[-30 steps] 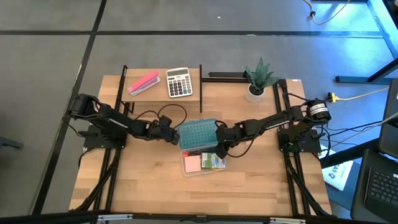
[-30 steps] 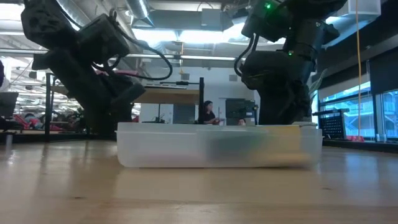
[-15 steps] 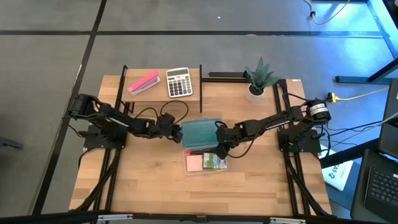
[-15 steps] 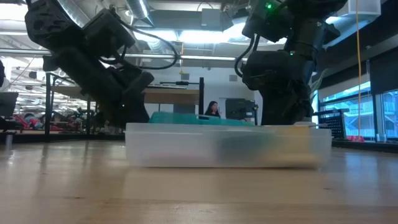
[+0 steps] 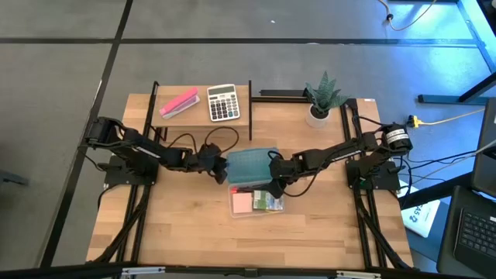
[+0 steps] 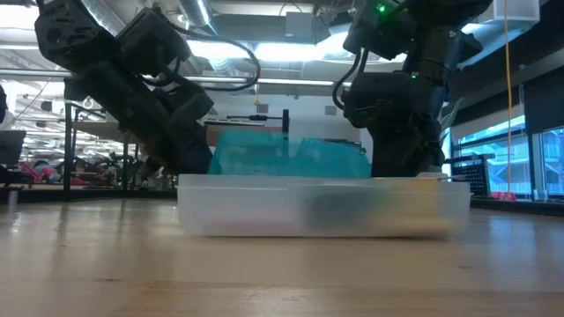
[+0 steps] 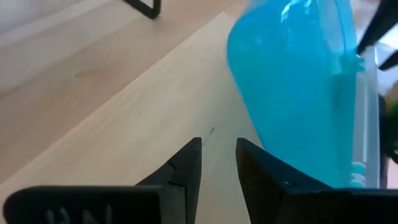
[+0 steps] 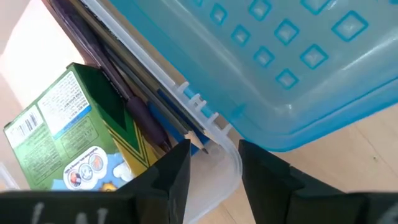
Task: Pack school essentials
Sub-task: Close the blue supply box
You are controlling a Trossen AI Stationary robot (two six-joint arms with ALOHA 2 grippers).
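Lid up — the teal lid (image 5: 252,164) lay flat on the worktop (image 5: 186,225) a second ago; now it stands tilted on its hinge edge over the clear plastic box (image 6: 322,210), partway toward shutting. Judged: packing is at the closing step.

Left gripper (image 5: 220,167) sits just beside the lid's outer edge, jaws a little apart with nothing between them in the left wrist view. Right gripper (image 5: 274,183) holds the box's hinge-side corner, jaws part shut around the rim.

Contents: yellow-green crayon box (image 8: 74,134), printed card, lies inside beside a thin dark-red pen (image 8: 134,99) — slim, smooth. Lid is translucent moulded plastic with a grid of small square dimples; box walls frosted, rounded corners. Worktop is pale wood planking.
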